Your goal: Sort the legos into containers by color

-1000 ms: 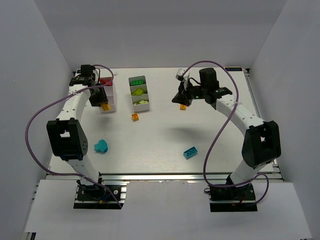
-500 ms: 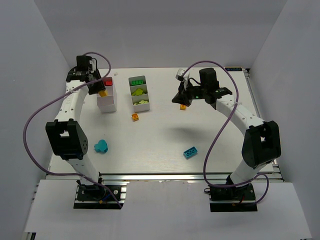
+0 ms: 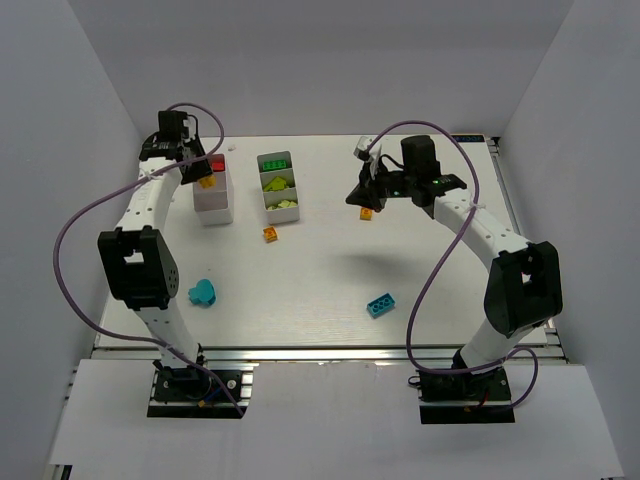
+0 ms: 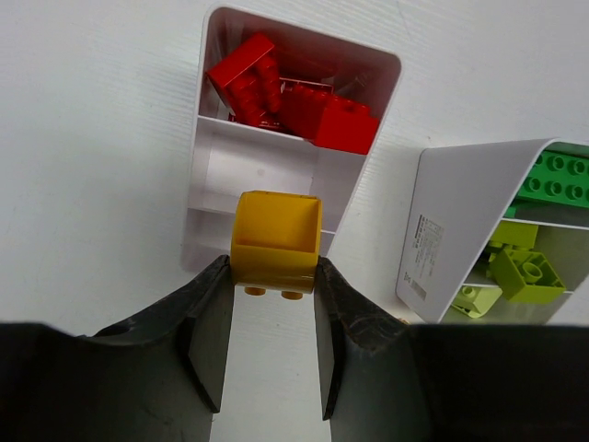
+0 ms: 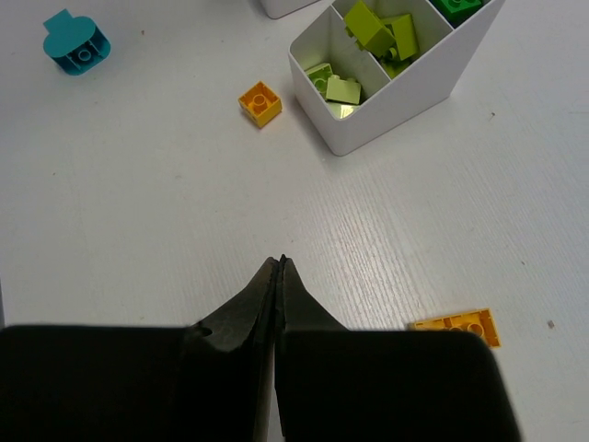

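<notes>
Left gripper: clenched on an orange brick, one finger on each side, the hollow underside facing the wrist camera. The brick hangs above the left tray, on the near side of its end compartment of red bricks. It covers the divider there, so I cannot tell which of the other two compartments lies beneath it.

Right gripper: fingers pressed tight together, grasping nothing, in the air well to the right of the left tray.

Second tray: just beside the left tray on its right and apart from it. It holds a dark green brick and lime bricks.

Loose on the table:
- small orange brick, near the second tray's near left corner;
- flat orange brick, further right, under the right gripper;
- teal piece, well nearer the arm bases than the left tray;
- cyan brick, well apart, near and right.
</notes>
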### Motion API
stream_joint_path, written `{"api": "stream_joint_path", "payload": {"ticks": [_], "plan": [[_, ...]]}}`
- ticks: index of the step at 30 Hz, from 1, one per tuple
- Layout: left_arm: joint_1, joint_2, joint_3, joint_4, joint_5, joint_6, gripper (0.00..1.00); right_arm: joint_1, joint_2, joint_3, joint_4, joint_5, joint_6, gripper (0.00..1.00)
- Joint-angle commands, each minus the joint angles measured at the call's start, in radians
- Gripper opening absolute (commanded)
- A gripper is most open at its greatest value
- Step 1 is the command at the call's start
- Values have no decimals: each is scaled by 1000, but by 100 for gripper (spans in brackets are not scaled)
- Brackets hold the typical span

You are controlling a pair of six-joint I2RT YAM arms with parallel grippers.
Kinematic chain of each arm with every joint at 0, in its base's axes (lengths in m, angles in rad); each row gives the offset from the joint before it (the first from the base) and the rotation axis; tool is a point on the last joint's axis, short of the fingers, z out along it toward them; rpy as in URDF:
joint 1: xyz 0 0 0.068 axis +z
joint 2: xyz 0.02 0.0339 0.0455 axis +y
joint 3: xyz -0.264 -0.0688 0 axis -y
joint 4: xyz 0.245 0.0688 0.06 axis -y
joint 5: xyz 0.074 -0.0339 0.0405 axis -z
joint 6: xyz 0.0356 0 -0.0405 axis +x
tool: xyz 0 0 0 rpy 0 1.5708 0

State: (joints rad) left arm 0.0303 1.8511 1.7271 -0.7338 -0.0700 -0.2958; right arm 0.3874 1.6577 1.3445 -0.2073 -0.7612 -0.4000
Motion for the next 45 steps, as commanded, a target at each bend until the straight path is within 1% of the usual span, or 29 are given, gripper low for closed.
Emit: {"api": "stream_joint_path", "payload": {"ticks": [1, 5, 12, 13, 15, 18, 19, 20, 22, 23, 26, 27, 28, 34, 35, 38, 40, 41, 43, 45], "plan": [[-1, -12, -15, 53, -17, 12, 0, -7, -29, 5, 29, -9, -2, 0], [-3, 3, -27, 88, -25, 20, 0, -8, -26, 8, 31, -10, -3, 0], [-1, 37, -24, 97, -25, 26, 0, -12, -22, 10, 31, -6, -8, 0], [-1, 40, -24, 99, -25, 26, 3, -12, -21, 12, 29, -6, -7, 0], [-3, 49, -21, 97, -25, 29, 5, -13, -21, 12, 29, -6, -8, 0], [-3, 60, -17, 93, -37, 32, 17, -15, -19, 12, 29, -7, -11, 0], [-3, 60, -17, 93, -46, 32, 23, -15, -19, 13, 29, -7, -13, 0], [-3, 60, -17, 93, -53, 32, 33, -15, -19, 15, 28, -7, -13, 0], [-1, 60, -15, 91, -71, 32, 42, -15, -21, 13, 26, -7, -14, 0], [-1, 60, -14, 88, -80, 32, 57, -16, -21, 13, 26, -9, -14, 0], [-1, 62, -3, 79, -93, 34, 75, -16, -21, 13, 22, -10, -16, 0], [-1, 60, 0, 76, -91, 34, 94, -15, -22, 13, 22, -10, -17, 0], [-3, 59, 6, 74, -91, 35, 98, -15, -21, 13, 20, -10, -19, 0], [-3, 1, 22, 77, -57, 4, 98, -18, -13, 16, 19, 11, -25, 0], [-3, -18, 14, 80, -54, -2, 98, -16, -12, 18, 17, 25, -25, 4], [-3, -105, -55, 117, -62, -31, 98, -16, -4, 30, 3, 39, -26, 12], [3, -183, -145, 164, -71, -65, 98, -18, -4, 28, 2, 42, -28, 14], [11, -228, -211, 186, -53, -72, 98, -16, -3, 28, 0, 40, -28, 14], [16, -259, -265, 238, -18, -66, 98, -16, -3, 28, 0, 39, -28, 14], [17, -267, -293, 246, 13, -48, 95, -18, 1, 30, 0, 36, -25, 14]]}}
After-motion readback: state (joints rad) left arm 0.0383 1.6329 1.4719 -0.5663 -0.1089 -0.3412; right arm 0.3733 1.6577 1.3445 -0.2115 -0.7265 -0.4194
